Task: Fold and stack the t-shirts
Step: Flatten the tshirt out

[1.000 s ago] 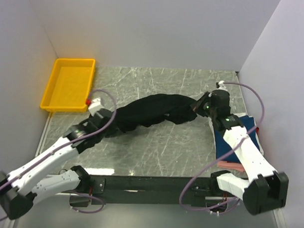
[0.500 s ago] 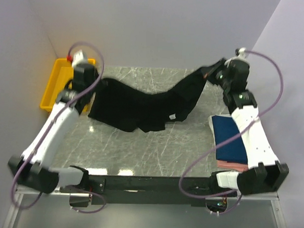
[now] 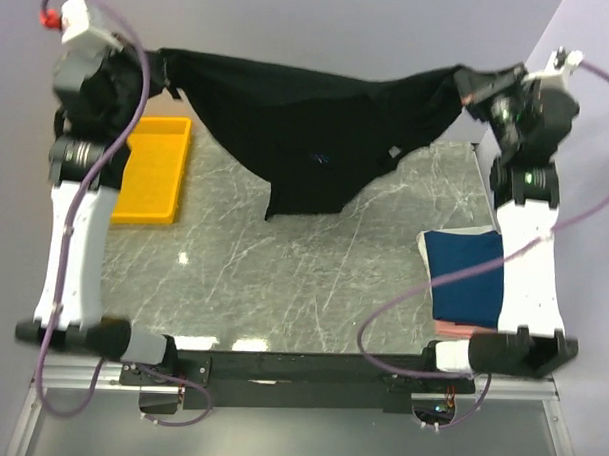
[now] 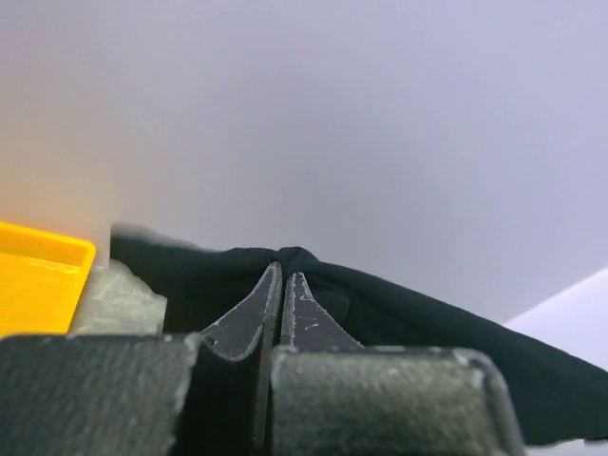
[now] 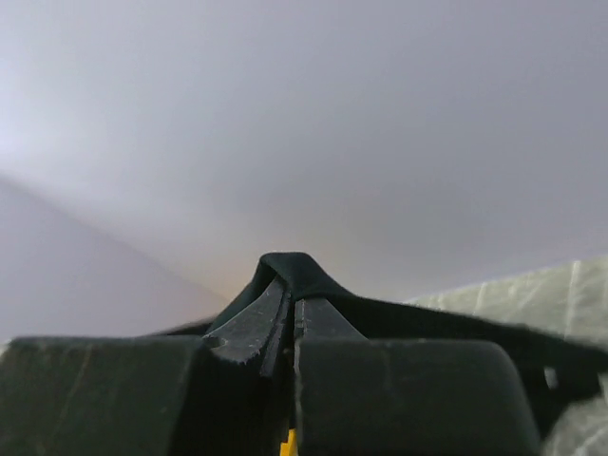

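Observation:
A large black t-shirt (image 3: 308, 128) hangs stretched in the air between my two arms, high above the marble table, its middle sagging down. My left gripper (image 3: 162, 65) is shut on the shirt's left end; in the left wrist view the black cloth (image 4: 399, 304) bunches over my closed left gripper (image 4: 282, 268). My right gripper (image 3: 470, 86) is shut on the right end, and the cloth (image 5: 294, 269) wraps over the tips of the right gripper (image 5: 290, 288). A folded navy t-shirt (image 3: 468, 272) lies on a pink one (image 3: 461, 327) at the table's right edge.
A yellow plastic tray (image 3: 156, 173) sits at the far left of the table, partly behind my raised left arm. Grey walls close in the back and both sides. The marble tabletop (image 3: 303, 278) lies below the hanging shirt.
Both arms have risen and spread apart, lifting the black shirt from a bunched heap on the table into a stretched span hanging in the air.

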